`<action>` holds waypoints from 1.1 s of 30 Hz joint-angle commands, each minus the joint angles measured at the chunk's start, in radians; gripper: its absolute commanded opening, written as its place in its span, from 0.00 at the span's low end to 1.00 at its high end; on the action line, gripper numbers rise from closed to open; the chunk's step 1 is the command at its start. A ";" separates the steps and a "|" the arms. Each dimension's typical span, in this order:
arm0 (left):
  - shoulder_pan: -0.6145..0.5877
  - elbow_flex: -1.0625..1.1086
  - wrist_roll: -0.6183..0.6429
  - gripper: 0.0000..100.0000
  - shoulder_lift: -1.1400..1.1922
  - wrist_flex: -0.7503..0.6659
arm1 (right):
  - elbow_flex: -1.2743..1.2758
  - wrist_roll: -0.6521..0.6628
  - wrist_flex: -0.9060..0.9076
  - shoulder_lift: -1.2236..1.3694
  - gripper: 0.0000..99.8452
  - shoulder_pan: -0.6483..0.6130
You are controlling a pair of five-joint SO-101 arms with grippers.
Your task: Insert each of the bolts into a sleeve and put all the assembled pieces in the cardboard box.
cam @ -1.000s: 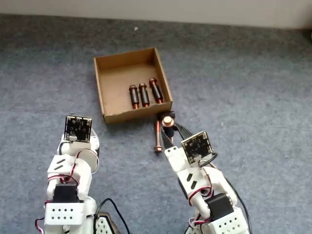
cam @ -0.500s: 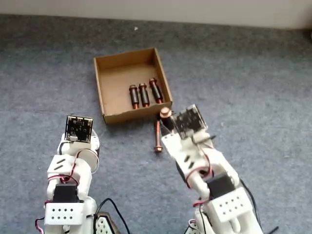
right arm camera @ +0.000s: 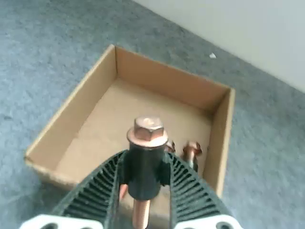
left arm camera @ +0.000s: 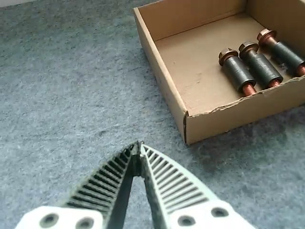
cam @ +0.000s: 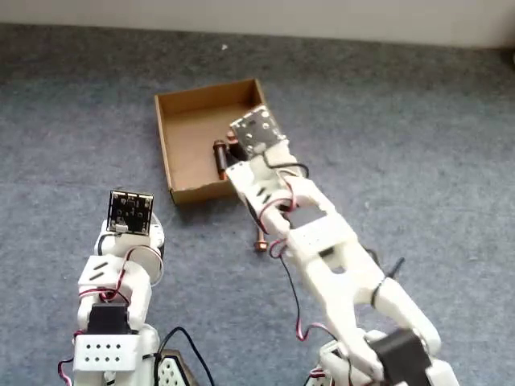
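1. Two arms stand side by side on a grey worktop (cam: 418,137). The left gripper (left arm camera: 139,146) hangs low over the bare surface, just short of a near corner of the cardboard box (left arm camera: 238,118), with its jaws together and nothing between them.
2. One loose bolt (cam: 259,243) lies on the worktop just outside the box's near wall, partly under the right arm.
3. The right gripper (right arm camera: 145,160) is stretched out above the box. Its jaws are clamped on the dark sleeve (right arm camera: 143,183) of an assembled piece, whose copper bolt head (right arm camera: 147,132) sticks up above the jaws and whose threaded end points down below them.
4. Three more assembled pieces (left arm camera: 259,64) lie side by side on the box floor, threaded ends toward the near wall.
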 commanded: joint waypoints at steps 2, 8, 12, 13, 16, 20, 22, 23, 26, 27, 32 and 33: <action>-0.001 0.028 -0.014 0.01 -0.008 -0.021 | -0.197 0.011 -0.142 0.171 0.01 -0.008; -0.001 0.028 -0.014 0.01 -0.008 -0.021 | -0.317 0.009 -0.188 0.381 0.01 -0.010; -0.001 0.028 -0.014 0.01 -0.008 -0.020 | -0.332 0.005 -0.183 0.456 0.03 -0.012; -0.001 0.028 -0.014 0.01 -0.008 -0.020 | -0.332 0.005 -0.182 0.469 0.06 -0.012; -0.001 0.028 -0.014 0.01 -0.008 -0.020 | -0.332 0.005 -0.113 0.473 0.16 -0.012; -0.001 0.028 -0.014 0.01 -0.008 -0.020 | -0.340 0.008 -0.012 0.426 0.16 -0.012; -0.001 0.028 -0.014 0.01 -0.008 -0.020 | -0.337 0.008 0.048 0.357 0.16 -0.007; -0.001 0.028 -0.014 0.01 -0.008 -0.020 | -0.337 0.009 0.088 0.315 0.16 -0.005; -0.001 0.028 -0.014 0.01 -0.008 -0.020 | -0.334 0.009 0.251 0.186 0.16 0.005; -0.001 0.028 -0.014 0.01 -0.008 -0.020 | -0.334 0.009 0.328 0.150 0.16 0.012; -0.001 0.028 -0.014 0.01 -0.008 -0.020 | -0.343 0.012 0.676 0.024 0.16 0.030; -0.001 0.028 -0.014 0.01 -0.008 -0.020 | -0.343 0.015 0.727 0.015 0.16 0.030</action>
